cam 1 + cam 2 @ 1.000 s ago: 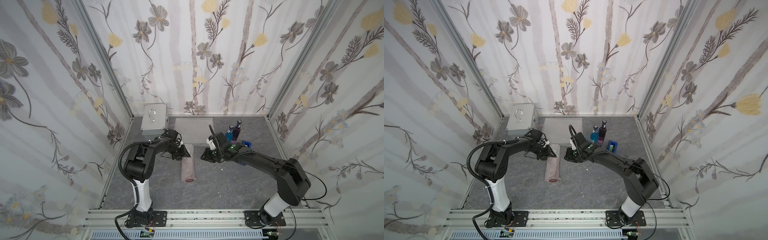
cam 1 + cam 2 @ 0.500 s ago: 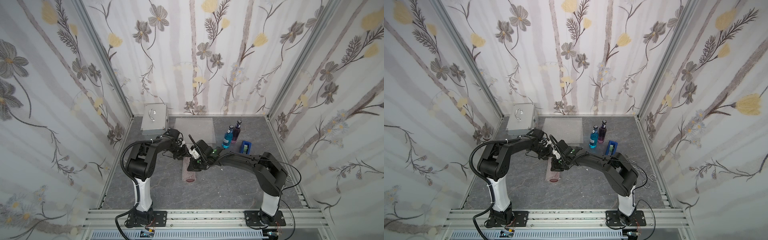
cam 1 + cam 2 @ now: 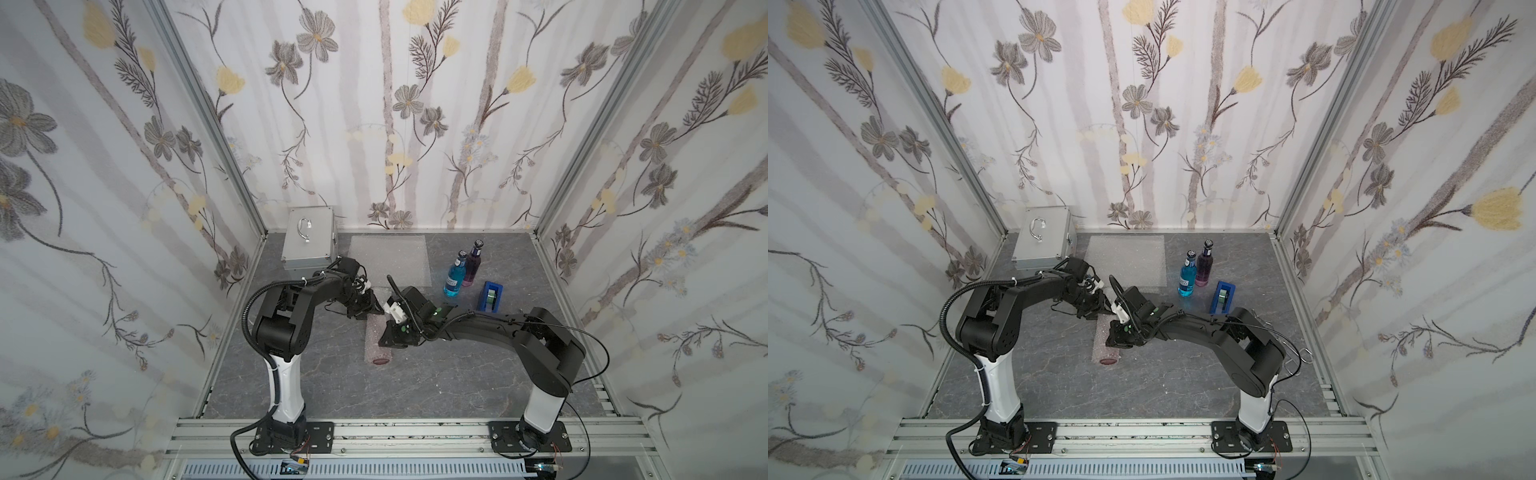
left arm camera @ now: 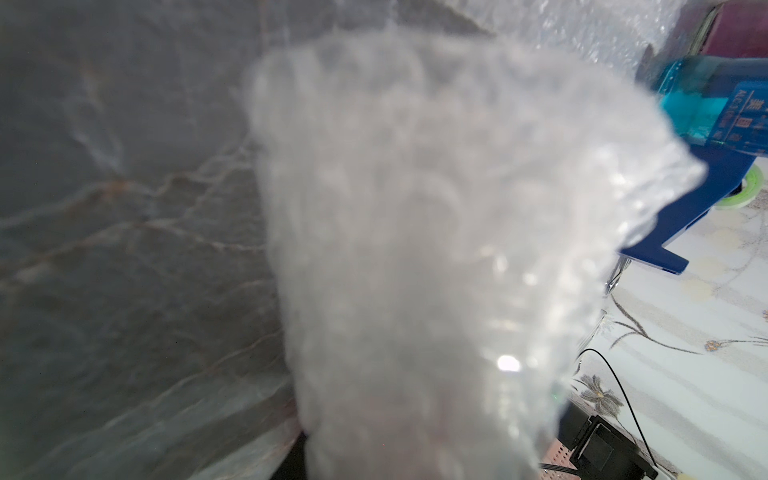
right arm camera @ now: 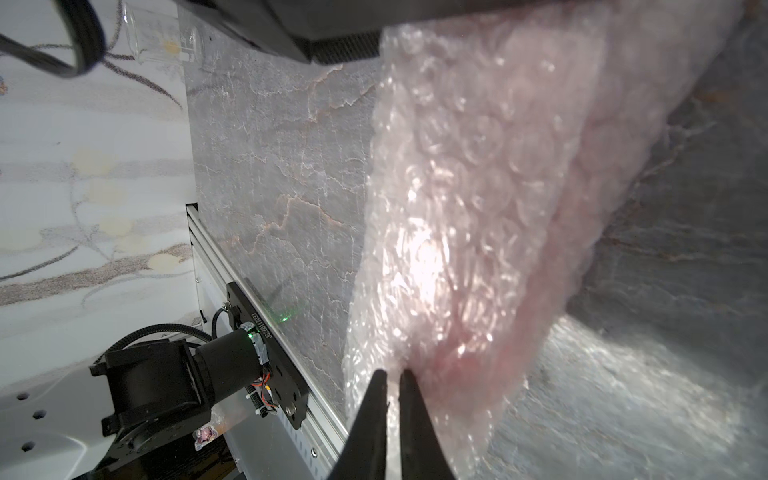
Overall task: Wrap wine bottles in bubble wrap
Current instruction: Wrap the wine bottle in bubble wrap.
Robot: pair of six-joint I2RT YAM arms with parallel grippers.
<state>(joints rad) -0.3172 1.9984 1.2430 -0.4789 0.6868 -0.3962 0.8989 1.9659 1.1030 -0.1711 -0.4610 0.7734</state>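
The wrapped bottle lies mid-table; two bottles stand behind, beside the tape dispenser.

- Stone-look counter: grey marbling with pale and rust-brown veins.
- Rolled clear bubble-wrap bundle: milky, tinted pink, with a dark red end.
- Flat clear bubble-wrap sheet: colourless, finely dotted.
- Slim dark-capped glass bottle: blue liquid.
- Second slim dark-capped glass bottle: purple liquid.
- Boxy plastic tape dispenser: blue with a green roll.
- Rectangular metal case: silver.
- Papered walls: white, with grey flowers and yellow buds.
- Robot arms: black with white lower links.
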